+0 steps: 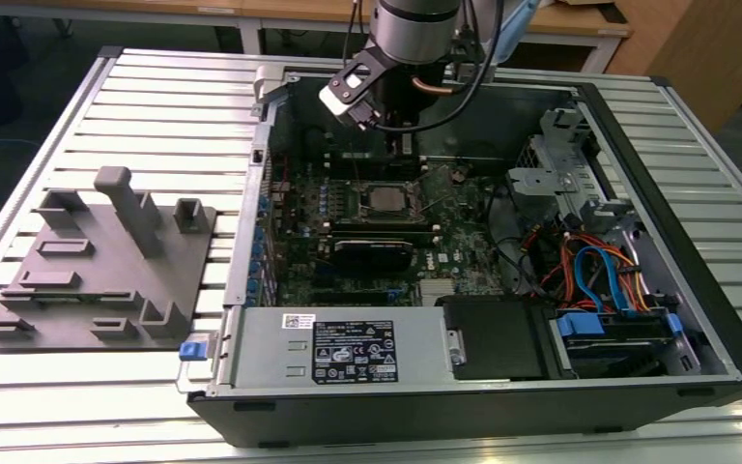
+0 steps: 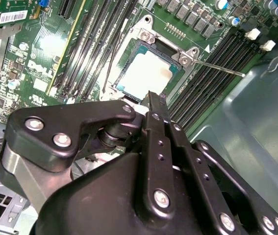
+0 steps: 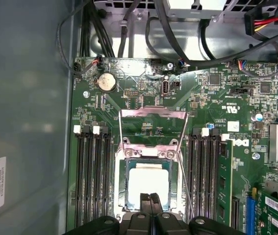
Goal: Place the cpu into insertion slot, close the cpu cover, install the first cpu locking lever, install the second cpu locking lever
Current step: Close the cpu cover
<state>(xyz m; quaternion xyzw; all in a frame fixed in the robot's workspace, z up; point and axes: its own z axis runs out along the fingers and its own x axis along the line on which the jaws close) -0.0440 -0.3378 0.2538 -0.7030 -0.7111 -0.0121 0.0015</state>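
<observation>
The cpu point(image 3: 148, 182) lies flat in the insertion slot point(image 3: 120, 186), its pale metal top showing in both wrist views point(image 2: 146, 73). The cpu cover point(image 3: 153, 113), a thin silvery frame, is swung open on the side of the socket away from my fingers, with green board visible through its cut-out. One thin wire locking lever point(image 3: 186, 188) runs along the socket's side and sticks out free point(image 2: 220, 67). My gripper point(image 3: 151, 199) is shut with nothing in it, its tips just above the socket's edge point(image 2: 156, 102). In the exterior view the gripper point(image 1: 397, 147) hangs over the socket point(image 1: 382, 198).
Long black memory slots point(image 3: 92, 181) flank the socket on both sides. The open computer case point(image 1: 680, 242) has a grey power supply box point(image 1: 345, 353) at the front and cables point(image 1: 590, 271) on the exterior view's right. A grey fixture block point(image 1: 100, 261) sits beside the case.
</observation>
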